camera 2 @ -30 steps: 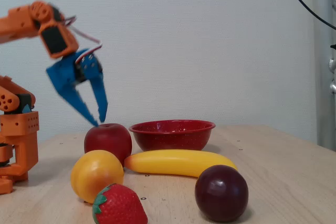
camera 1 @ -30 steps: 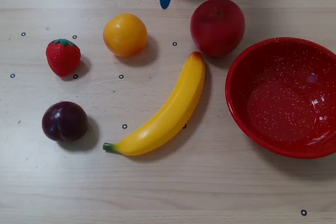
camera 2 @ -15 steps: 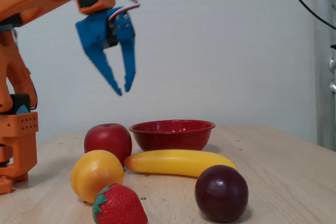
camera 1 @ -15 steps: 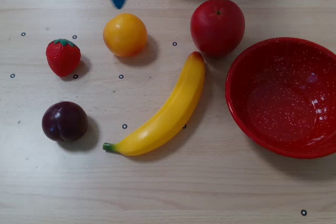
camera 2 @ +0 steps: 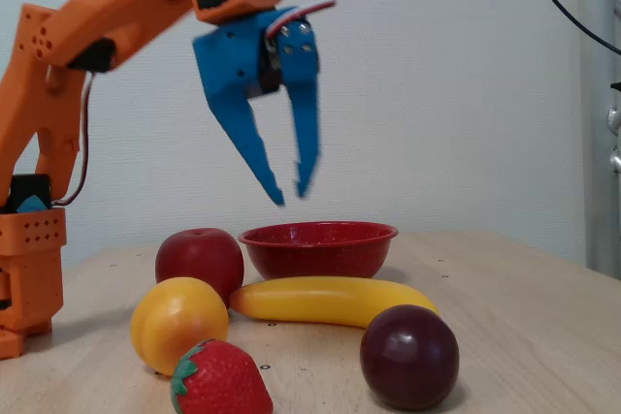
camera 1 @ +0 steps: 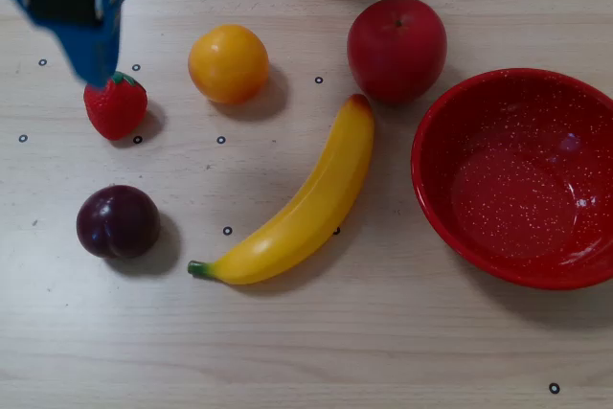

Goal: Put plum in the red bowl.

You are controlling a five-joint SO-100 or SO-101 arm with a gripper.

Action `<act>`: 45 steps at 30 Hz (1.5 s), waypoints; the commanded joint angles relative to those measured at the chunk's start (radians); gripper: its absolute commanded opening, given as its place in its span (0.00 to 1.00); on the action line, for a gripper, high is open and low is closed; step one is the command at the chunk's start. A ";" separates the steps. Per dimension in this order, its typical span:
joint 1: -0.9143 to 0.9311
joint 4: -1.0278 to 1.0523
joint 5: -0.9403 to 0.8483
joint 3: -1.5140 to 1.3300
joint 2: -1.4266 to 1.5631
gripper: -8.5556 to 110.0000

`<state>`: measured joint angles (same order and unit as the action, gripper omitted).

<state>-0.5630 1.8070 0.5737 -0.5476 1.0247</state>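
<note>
The plum (camera 1: 118, 222) is a small glossy dark purple fruit lying on the table at the lower left of the overhead view; in the fixed view it (camera 2: 409, 357) sits in the foreground right. The red speckled bowl (camera 1: 450, 208) stands empty at the right; it shows at the back centre of the fixed view (camera 2: 318, 249). My blue gripper (camera 2: 293, 196) hangs high above the table, empty, its jaws a small gap apart. In the overhead view the gripper (camera 1: 91, 74) sits at the top left, over the strawberry, well away from the plum.
A strawberry (camera 1: 116, 107), an orange (camera 1: 228, 64) and a red apple (camera 1: 397, 49) lie on the wooden table, and a banana lies between plum and bowl. The orange arm base (camera 2: 29, 269) stands at the left of the fixed view.
</note>
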 commanded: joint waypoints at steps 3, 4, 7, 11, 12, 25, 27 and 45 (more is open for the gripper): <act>-0.035 0.089 0.051 0.161 -0.029 0.22; -0.034 0.089 0.055 0.178 -0.046 0.25; -0.029 0.089 0.067 0.215 -0.094 0.33; -0.026 0.089 0.077 0.265 -0.166 0.46; -0.025 0.089 0.080 0.284 -0.187 0.48; -0.015 0.089 0.140 0.449 -0.414 0.54; -0.014 0.089 0.150 0.482 -0.453 0.56; 0.044 0.074 0.141 0.672 -0.658 0.56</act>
<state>-0.5538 1.8070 0.7072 0.0476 0.3129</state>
